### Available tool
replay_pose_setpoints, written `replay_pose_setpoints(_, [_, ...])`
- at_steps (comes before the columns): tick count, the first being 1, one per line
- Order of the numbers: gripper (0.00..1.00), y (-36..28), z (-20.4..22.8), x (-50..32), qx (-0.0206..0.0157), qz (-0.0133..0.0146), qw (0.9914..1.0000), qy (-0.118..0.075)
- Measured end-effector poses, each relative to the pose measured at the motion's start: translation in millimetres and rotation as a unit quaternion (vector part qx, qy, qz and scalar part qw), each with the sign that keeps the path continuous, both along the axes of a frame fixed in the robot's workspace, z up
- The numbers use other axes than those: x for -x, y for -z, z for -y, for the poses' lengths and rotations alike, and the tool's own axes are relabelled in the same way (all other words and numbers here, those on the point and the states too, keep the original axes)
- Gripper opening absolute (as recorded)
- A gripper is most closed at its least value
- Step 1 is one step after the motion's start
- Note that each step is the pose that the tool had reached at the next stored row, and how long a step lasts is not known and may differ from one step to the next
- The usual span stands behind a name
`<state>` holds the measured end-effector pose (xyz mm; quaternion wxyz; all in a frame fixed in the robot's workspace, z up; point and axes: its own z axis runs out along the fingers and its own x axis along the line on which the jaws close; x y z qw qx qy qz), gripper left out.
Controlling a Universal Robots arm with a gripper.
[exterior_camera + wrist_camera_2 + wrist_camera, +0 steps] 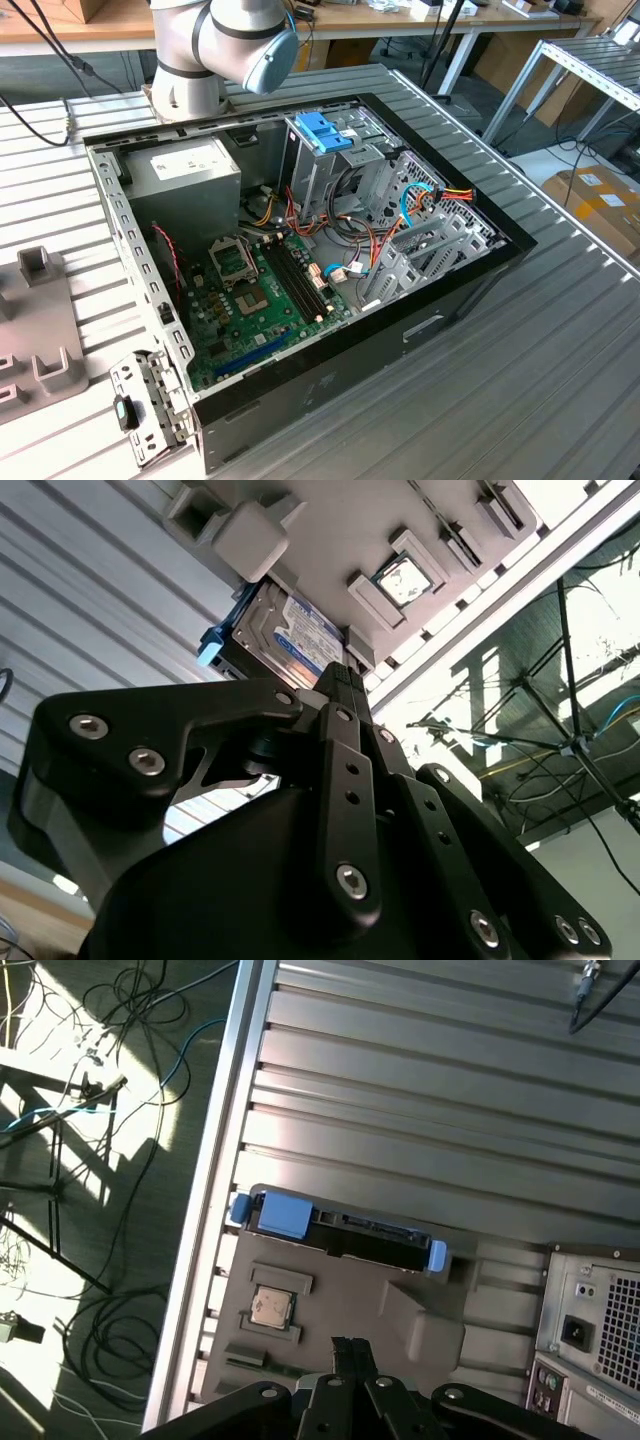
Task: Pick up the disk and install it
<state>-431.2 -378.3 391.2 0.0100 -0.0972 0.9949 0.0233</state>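
- Both wrist views put your gripper [350, 1343] over a grey fixture plate [345, 1285], with its black linkages fanning back toward the camera.
- Its jaws are together, tip against tip, clamped on nothing.
- In the exterior view your arm [222, 42] shows as grey joints with a pale blue cap, standing behind the far end of the open computer case [455, 300].
- Look just beyond the fingertips for the disk [345, 1240]. It lies along the far edge of the plate, apart from the jaws, with its blue end tab [282, 1215] toward the table's edge.
- It seems to sit in a slot of the plate, though the angle makes that hard to confirm.
- The plate rests on the ribbed metal tabletop [450, 1080], beside the rear panel of the case.
- A small square chip [272, 1307] sits in a recess of the plate, between the disk and the gripper and off toward the table's edge.
- In the second wrist view the disk's face carries a blue-and-white label [305, 630]. Its print is too small for you to read.
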Motion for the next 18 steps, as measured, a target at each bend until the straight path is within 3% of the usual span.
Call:
replay_pose_setpoints(9, [0.11, 0.0, 0.0, 0.0, 0.0000, 0.0000, 0.99982, -0.019])
replay_pose_setpoints(18, [0.11, 0.0, 0.0, 0.0, 0.0000, 0.0000, 0.99912, -0.042])
